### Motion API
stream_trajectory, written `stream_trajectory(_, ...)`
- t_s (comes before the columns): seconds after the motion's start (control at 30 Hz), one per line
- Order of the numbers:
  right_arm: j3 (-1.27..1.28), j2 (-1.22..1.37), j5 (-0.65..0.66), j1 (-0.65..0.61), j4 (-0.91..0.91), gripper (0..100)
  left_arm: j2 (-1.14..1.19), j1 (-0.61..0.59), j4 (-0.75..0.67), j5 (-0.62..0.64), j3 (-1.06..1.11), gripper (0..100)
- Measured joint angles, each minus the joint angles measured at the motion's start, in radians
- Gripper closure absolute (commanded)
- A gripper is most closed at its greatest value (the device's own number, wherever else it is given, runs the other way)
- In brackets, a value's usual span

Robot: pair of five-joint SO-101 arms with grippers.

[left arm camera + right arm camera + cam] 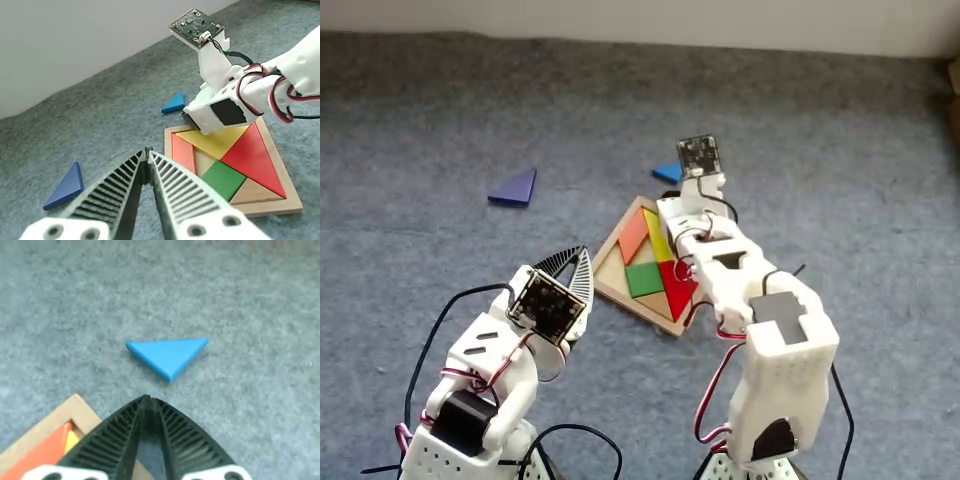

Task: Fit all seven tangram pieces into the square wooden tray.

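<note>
A dark blue wooden triangle (515, 188) is lying well left of the left gripper (147, 152), whose jaws are pressing together, empty. The square wooden tray (620, 297) between the grippers is holding four coloured pieces (225, 177), with gaps showing. A light blue wooden triangle (169, 356) is waiting just beyond the right gripper (146, 400), jaws together.

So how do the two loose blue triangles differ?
Colour: the light blue triangle is pale, the dark blue triangle navy. Place: the light blue one lies by a corner of the tray, before the right gripper; the dark blue one lies well apart. Both lie flat on the carpet.
</note>
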Motion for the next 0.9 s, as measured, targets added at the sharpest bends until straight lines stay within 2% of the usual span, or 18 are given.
stream_trajectory(0.3,0.018,-0.110,0.000,0.048,0.078,99.3,0.000,0.000,0.000,0.000,0.000,99)
stream_trajectory(0.67,-0.021,-0.164,0.000,0.098,0.051,99.3,0.000,0.000,0.000,0.000,0.000,99)
stream_trajectory(0.9,-0.273,0.049,0.000,0.087,0.048,99.3,0.000,0.000,0.000,0.000,0.000,99)
